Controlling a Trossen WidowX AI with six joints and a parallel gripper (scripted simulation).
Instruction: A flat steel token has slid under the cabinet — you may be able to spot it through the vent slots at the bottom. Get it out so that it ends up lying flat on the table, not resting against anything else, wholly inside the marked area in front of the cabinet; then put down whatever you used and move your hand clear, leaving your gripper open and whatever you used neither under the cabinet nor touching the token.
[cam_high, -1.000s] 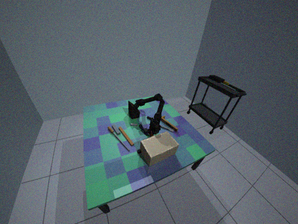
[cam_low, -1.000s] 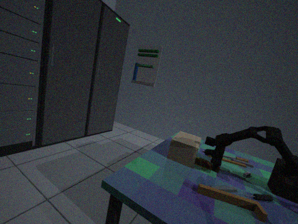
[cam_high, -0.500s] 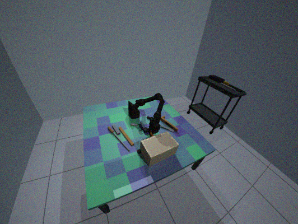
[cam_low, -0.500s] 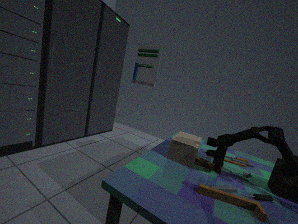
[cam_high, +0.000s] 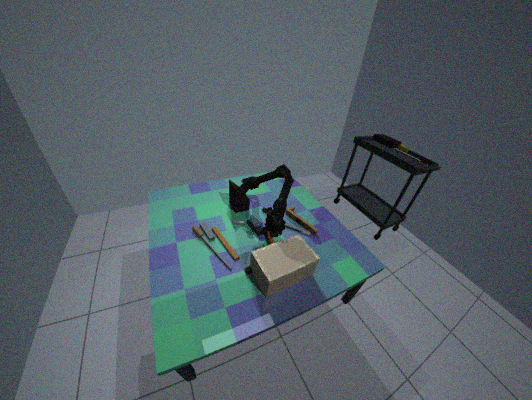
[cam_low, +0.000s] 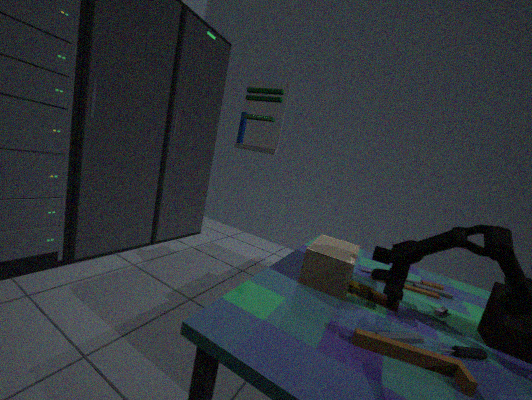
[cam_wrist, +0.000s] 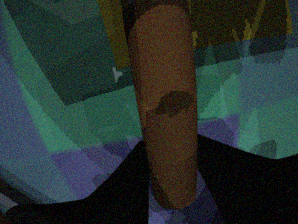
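The cabinet, a tan box (cam_high: 285, 264) (cam_low: 327, 265), stands on the patchwork table (cam_high: 167, 332) (cam_low: 260, 345). My gripper (cam_high: 270, 233) (cam_low: 393, 303) (cam_wrist: 166, 142) is low over the table, on the arm-base side of the cabinet, shut on a brown wooden handle (cam_high: 270, 239) (cam_wrist: 167, 65). In the wrist view the handle runs up from between the dark fingers towards the cabinet's yellowish side, and its far end is out of sight. The steel token cannot be made out; a small pale fleck (cam_wrist: 116, 74) left of the handle is too unclear to name. The marked area cannot be told from the patchwork.
A thin rod with an orange handle (cam_high: 197, 231), a wooden bar (cam_high: 225, 243) and a short grey tool (cam_high: 206, 231) lie to one side. An L-shaped wooden piece (cam_high: 302, 220) (cam_low: 405, 349) and a dark-handled tool (cam_low: 469, 352) lie on the other. A small pale block (cam_low: 441, 312) lies near the arm base.
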